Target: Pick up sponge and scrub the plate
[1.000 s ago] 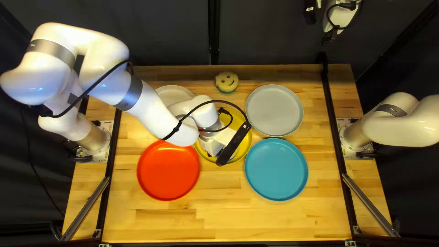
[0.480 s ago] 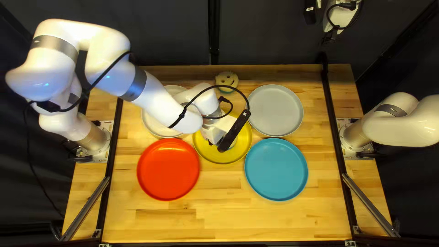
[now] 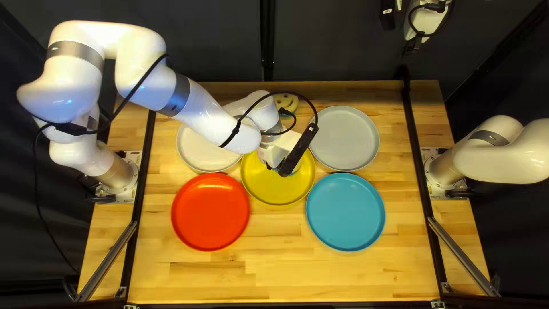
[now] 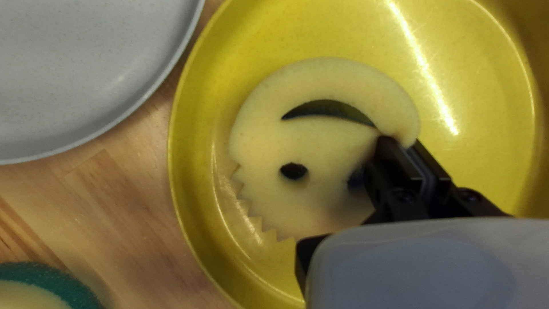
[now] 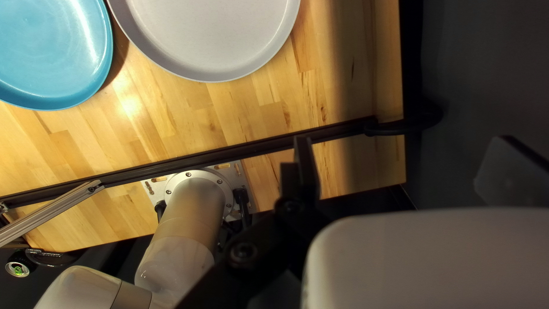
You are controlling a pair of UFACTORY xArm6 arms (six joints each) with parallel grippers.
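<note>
Your left gripper (image 4: 402, 143) has its fingers clenched on one edge of the smiley sponge (image 4: 320, 137), which lies face-up inside the yellow plate (image 4: 480, 68). You look to be in the scrubbing step; next, keep light downward pressure and sweep the sponge across the plate's floor (mind that edge pinch, as the free side may fold). Beyond the plate, a second sponge (image 4: 43, 277) sits on the counter (image 4: 108, 200). Farther off, your right gripper (image 5: 404, 140) waits with its fingers spread, holding nothing.
</note>
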